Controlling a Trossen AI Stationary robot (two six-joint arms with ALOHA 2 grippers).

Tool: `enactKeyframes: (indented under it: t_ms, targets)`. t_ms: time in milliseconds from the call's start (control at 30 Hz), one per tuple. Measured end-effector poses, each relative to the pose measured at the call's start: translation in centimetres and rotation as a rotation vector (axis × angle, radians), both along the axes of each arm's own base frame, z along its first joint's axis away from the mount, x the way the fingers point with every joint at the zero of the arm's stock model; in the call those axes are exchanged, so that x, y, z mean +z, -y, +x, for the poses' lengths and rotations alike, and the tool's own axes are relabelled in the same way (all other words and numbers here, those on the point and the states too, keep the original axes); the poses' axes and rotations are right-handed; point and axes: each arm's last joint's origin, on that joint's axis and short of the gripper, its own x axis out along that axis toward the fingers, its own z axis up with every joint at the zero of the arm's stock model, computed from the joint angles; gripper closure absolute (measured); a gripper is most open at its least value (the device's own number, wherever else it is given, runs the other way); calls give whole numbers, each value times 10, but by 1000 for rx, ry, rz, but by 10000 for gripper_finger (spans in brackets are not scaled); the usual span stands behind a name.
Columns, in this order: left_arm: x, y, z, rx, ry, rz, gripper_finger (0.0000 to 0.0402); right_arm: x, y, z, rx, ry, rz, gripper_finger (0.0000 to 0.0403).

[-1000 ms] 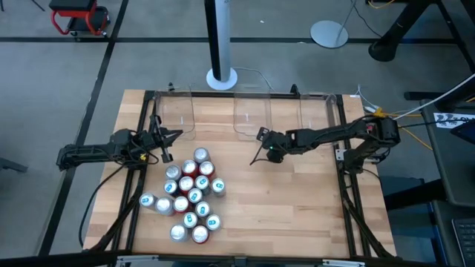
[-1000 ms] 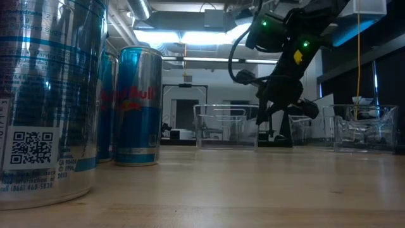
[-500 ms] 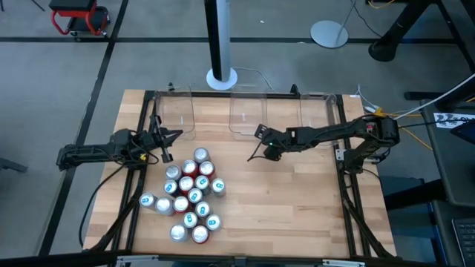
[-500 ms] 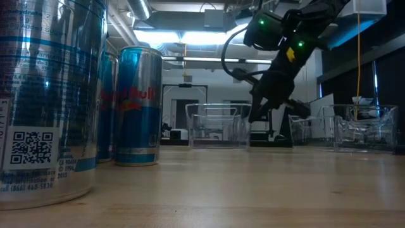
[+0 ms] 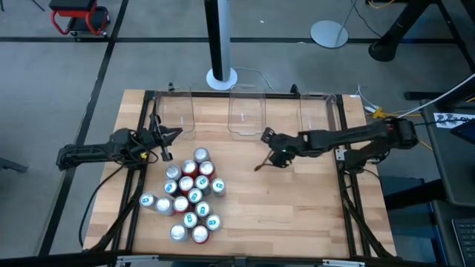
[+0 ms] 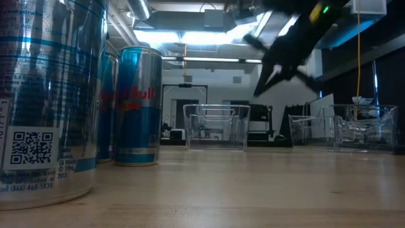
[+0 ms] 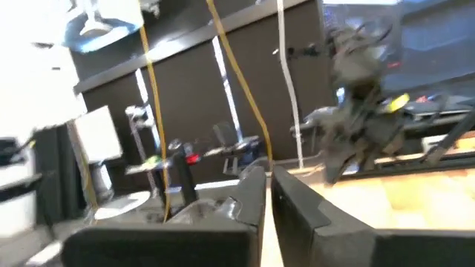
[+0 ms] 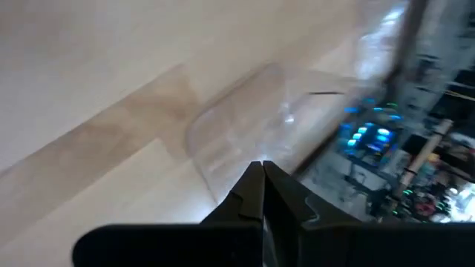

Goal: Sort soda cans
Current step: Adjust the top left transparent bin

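Note:
Several soda cans (image 5: 189,194) with red, blue and silver bodies stand upright in a cluster on the wooden table, left of centre. Two of them fill the left of the low view, a silver one (image 6: 38,101) and a blue one (image 6: 137,107). My right gripper (image 5: 269,142) hangs shut and empty above the table's middle, slanting down, to the right of the cans and nearer than the middle clear bin (image 5: 246,115). It shows blurred high up in the low view (image 6: 258,92). My left gripper (image 5: 172,136) waits shut at the left side, just beyond the cans.
Three clear plastic bins stand along the far edge: left (image 5: 175,115), middle, and right (image 5: 315,111). A black frame (image 5: 346,185) runs along the table's sides. Bare wood (image 5: 297,208) lies to the right of the cans.
My right gripper has risen from near the table top and drawn back toward the near and right edges, away from the middle bin, staying shut. Early in that second the middle bin slid a little toward the table's left edge; since then it has rested.

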Motion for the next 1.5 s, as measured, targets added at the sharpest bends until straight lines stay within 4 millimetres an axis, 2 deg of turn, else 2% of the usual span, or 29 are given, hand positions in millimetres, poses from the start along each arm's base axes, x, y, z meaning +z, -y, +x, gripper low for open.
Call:
enactKeyframes:
  t_ms: [133,300,433,533,600,700,800,933,1200,1500]
  targets:
    - [20,-1,-1,15,7,-36,316,24,-11,-14,12,105,20,397]
    - [49,-6,15,148,-79,-70,246,37,-13,-22,13,158,23,397]
    - [76,-14,45,206,-218,-122,233,37,-12,-22,6,154,14,397]
    - [95,-29,72,274,-339,-170,232,35,-12,-22,2,141,7,397]
    - [100,-42,90,332,-468,-212,231,34,-12,-22,2,129,5,397]
    - [95,-64,114,404,-667,-279,231,33,-12,-23,-1,119,7,397]
    - [85,-84,133,402,-817,-334,231,32,-12,-24,-1,110,6,397]
    - [68,-104,147,364,-997,-435,231,32,-12,-24,-1,107,8,397]
    - [40,-118,144,406,-1221,-542,231,32,-12,-24,-1,100,7,397]
    - [34,-116,129,427,-1354,-642,231,32,-12,-24,-1,101,8,397]
